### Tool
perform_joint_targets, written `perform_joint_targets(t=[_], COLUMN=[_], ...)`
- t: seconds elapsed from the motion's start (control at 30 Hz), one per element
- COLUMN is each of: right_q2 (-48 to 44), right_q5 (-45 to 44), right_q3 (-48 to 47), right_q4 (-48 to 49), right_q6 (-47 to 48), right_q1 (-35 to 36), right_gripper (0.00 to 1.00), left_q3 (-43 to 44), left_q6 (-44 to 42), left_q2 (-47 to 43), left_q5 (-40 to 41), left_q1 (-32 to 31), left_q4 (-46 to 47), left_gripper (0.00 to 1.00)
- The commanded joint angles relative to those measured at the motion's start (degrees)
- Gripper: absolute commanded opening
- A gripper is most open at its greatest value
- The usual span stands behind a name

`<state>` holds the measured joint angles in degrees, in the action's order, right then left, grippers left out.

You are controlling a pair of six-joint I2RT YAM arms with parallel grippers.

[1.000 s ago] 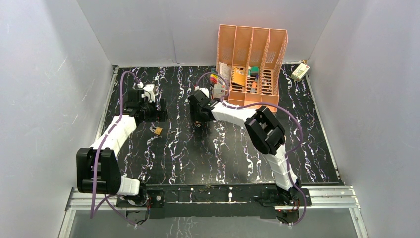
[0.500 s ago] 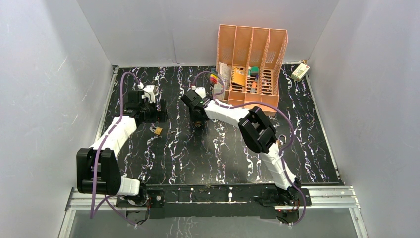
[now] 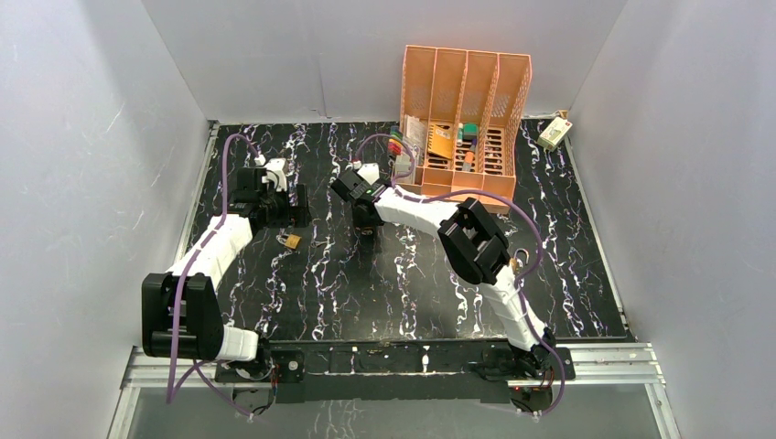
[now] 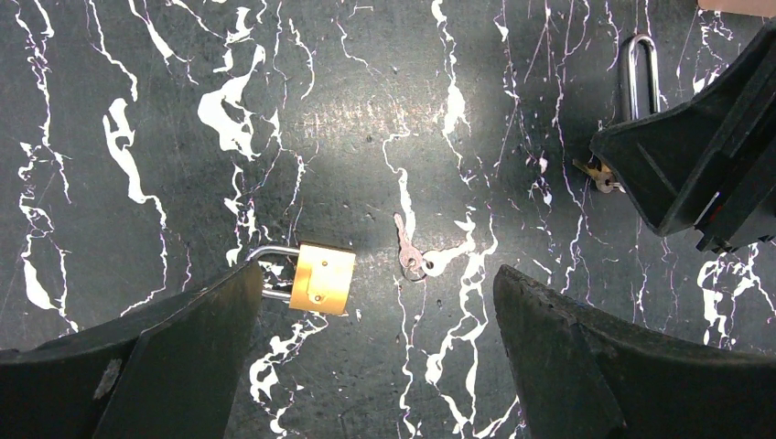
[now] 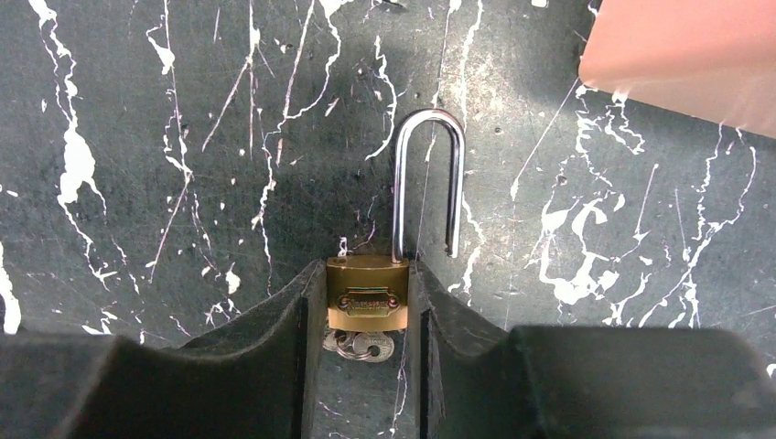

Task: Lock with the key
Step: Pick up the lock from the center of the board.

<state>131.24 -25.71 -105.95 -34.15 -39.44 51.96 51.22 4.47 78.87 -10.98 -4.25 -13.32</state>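
My right gripper point(image 5: 366, 291) is shut on the brass body of a long-shackle padlock point(image 5: 368, 294) lying on the black marbled table. Its steel shackle point(image 5: 428, 174) is open, with the free leg ending just above the body. A bunch of keys point(image 5: 364, 345) hangs from the bottom of the lock between my fingers. This padlock also shows in the top view point(image 3: 366, 229) under the right gripper point(image 3: 364, 212). My left gripper point(image 4: 380, 302) is open above a small brass padlock point(image 4: 322, 278) and a loose pair of silver keys point(image 4: 409, 254). Both lie flat between its fingers without touching them.
An orange slotted organiser point(image 3: 462, 119) with small items stands at the back, just right of the right gripper. A white box point(image 3: 555, 133) lies at the back right corner. The right gripper's fingers point(image 4: 695, 174) show at the right edge of the left wrist view.
The right arm's wrist and elbow have shifted slightly to the left, and the gripper has then closed on the padlock. The left arm has not moved.
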Motion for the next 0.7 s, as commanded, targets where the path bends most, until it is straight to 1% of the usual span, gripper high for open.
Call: perform_joint_targets(t=[0.0,0.1,0.17,0.27,0.3,0.37,0.47,0.53,0.63,0.67], right_q2=[0.54,-0.83,-3.82,-11.76,-14.65,-21.69,-30.52,-35.43,-40.98,-42.38], right_q5=[2.46,4.25,6.1,13.25,16.48,22.47,36.97,47.01,58.07,60.86], right_q3=[1.88,2.98,5.61,12.54,14.55,18.49,23.78,26.61,27.99,28.07], right_q4=[-3.48,-2.06,1.51,11.33,14.02,17.63,21.35,21.87,19.02,17.69], right_q6=[-1.2,0.22,2.79,11.44,15.83,21.21,27.0,29.01,31.25,32.4], right_q1=[0.88,0.94,1.0,1.02,0.97,0.71,-1.43,-4.16,-8.86,-10.28], right_gripper=[0.25,0.16,0.12,0.1,0.09,0.08,0.09,0.09,0.09,0.1], left_q3=[-0.25,-0.2,-0.03,0.27,0.54,1.16,0.99,-0.35,-3.82,-5.3], left_q6=[-0.69,-0.67,-0.69,-0.6,-0.56,-0.79,-1.91,-2.26,-0.17,1.69], left_q2=[-2.31,-2.32,-2.44,-2.84,-2.84,-2.8,-4.28,-6.36,-10.34,-11.59], left_q5=[-0.4,-0.59,-0.96,-1.84,-2.54,-5.76,-16.73,-26.3,-40.95,-45.94], left_q1=[0.12,0.12,0.11,0.12,0.12,0.12,0.07,0.12,0.12,0.12], left_q4=[0.19,0.19,0.16,0.41,0.53,1.12,4.69,9.09,20.55,27.56], left_gripper=[0.96,0.96,0.96,0.96,0.96,0.96,0.96,0.97,0.94,0.93])
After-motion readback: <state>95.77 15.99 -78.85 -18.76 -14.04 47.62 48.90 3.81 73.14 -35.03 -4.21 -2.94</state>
